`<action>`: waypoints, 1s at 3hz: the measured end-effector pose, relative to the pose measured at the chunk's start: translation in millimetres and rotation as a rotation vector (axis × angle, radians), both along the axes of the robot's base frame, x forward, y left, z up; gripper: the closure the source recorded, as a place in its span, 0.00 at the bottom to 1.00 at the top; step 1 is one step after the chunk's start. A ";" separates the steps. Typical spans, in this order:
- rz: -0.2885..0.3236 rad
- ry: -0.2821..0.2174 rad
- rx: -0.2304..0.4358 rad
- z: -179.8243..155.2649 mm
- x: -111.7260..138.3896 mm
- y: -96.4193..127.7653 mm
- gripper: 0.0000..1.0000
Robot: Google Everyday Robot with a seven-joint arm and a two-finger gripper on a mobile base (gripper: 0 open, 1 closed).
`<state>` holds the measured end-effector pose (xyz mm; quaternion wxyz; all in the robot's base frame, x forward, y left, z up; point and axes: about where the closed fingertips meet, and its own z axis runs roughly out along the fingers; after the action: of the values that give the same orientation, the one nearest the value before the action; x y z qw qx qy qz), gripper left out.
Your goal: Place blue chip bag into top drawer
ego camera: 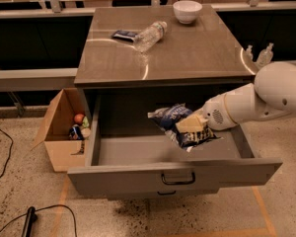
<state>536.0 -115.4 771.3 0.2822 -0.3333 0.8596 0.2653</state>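
Over the open top drawer (138, 174), the claw (190, 126) grips the blue chip bag (167, 116), covering part of its lettering.

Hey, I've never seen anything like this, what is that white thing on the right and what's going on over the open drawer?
That white thing is a robot arm reaching in from the picture's right. At its tip is the gripper, a two-finger clamp, shut on a crumpled blue chip bag, which it holds low inside the open top drawer, apparently not yet let go. There is one camera view, looking down at the front of a grey cabinet. On the cabinet top lie a water bottle on its side, a small dark packet beside it, and a white bowl near the back. A cardboard box with a few items stands on the floor at the picture's left.
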 end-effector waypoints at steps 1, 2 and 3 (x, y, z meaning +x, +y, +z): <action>0.022 -0.003 -0.031 -36.3 15.9 -0.2 1.00; 0.008 -0.014 -0.073 -59.9 23.2 0.3 0.82; -0.017 -0.024 -0.116 -74.7 28.7 2.1 0.59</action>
<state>564.7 -113.3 696.6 0.2748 -0.3450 0.8729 0.2086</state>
